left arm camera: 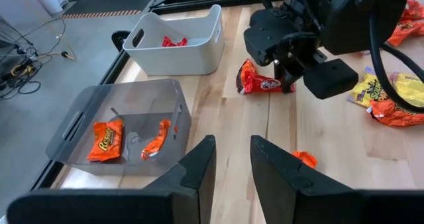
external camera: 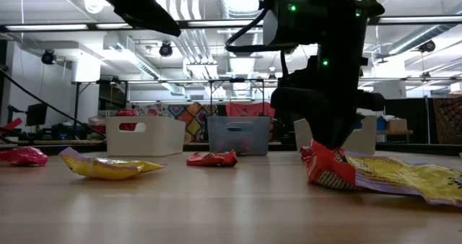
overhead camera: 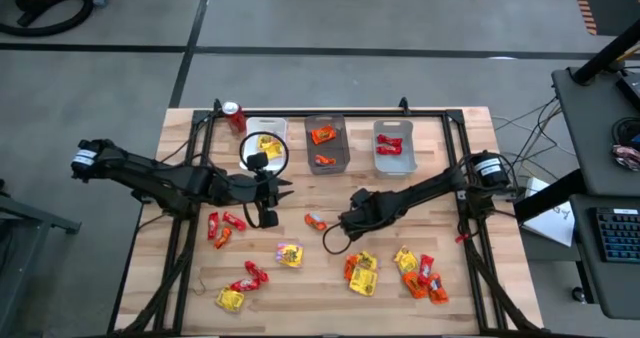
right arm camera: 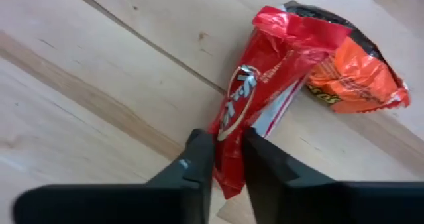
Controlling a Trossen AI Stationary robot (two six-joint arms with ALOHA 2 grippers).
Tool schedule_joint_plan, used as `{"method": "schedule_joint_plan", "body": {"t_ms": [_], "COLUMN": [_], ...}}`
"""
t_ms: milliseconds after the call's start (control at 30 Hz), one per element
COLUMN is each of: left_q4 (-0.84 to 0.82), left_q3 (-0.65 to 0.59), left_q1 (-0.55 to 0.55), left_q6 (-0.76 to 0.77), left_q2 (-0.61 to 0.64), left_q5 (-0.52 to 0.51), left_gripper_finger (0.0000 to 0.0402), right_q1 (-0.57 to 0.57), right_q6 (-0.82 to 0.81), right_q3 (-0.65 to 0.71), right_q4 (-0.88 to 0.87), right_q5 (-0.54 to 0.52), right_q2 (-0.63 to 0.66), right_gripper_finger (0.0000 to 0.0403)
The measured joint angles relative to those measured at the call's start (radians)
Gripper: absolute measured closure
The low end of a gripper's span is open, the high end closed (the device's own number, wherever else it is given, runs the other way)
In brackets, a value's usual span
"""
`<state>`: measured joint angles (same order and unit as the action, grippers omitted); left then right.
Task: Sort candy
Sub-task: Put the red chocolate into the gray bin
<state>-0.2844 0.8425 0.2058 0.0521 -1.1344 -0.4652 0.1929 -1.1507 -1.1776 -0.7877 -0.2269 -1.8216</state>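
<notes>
red candy packet [right arm camera: 246, 108] pinched in right gripper [right arm camera: 222, 159], jaws nearly closed

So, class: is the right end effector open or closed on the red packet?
Closed on it. In the right wrist view, the right end effector has both fingers pinching the red packet lying on the wooden table.

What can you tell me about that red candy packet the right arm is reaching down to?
The red packet is a shiny, crinkled wrapper with a white logo, lying flat on the wooden table. An orange packet touches its far end. The right end effector straddles its near end, fingers close on either side, seemingly pinching it.
</notes>
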Motion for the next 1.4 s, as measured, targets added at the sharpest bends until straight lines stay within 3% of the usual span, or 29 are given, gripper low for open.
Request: {"method": "schedule_joint_plan", "body": {"t_ms": [167, 400, 800, 967, 1400], "left_q4": [0.0, 0.0, -0.001, -0.002, -0.003], "left_q3": [0.0, 0.0, -0.002, -0.002, -0.002], "left_q1": [0.0, 0.0, 0.006, 0.015, 0.036], "left_q6": [0.009, 0.024, 0.116, 0.157, 0.228], "left_q2": [-0.017, -0.047, -0.056, -0.056, -0.056], "left_q5": [0.0, 0.0, 0.003, 0.004, 0.004], "left_gripper_finger": [0.0322, 0.0322, 0.0322, 0.0322, 0.0322], "right_q1": [0.001, 0.004, -0.026, -0.115, -0.508], "right_q6": [0.028, 0.105, 0.446, 0.579, 0.759], "right_q3": [-0.01, -0.063, -0.19, -0.191, -0.141], "right_q4": [-0.002, -0.054, -0.074, -0.092, -0.211], "right_q5": [0.013, 0.025, 0.012, -0.01, -0.016], "right_q2": [0.0, 0.014, 0.154, 0.232, 0.319], "right_gripper_finger": [0.0382, 0.0383, 0.0383, 0.0383, 0.0383]}}
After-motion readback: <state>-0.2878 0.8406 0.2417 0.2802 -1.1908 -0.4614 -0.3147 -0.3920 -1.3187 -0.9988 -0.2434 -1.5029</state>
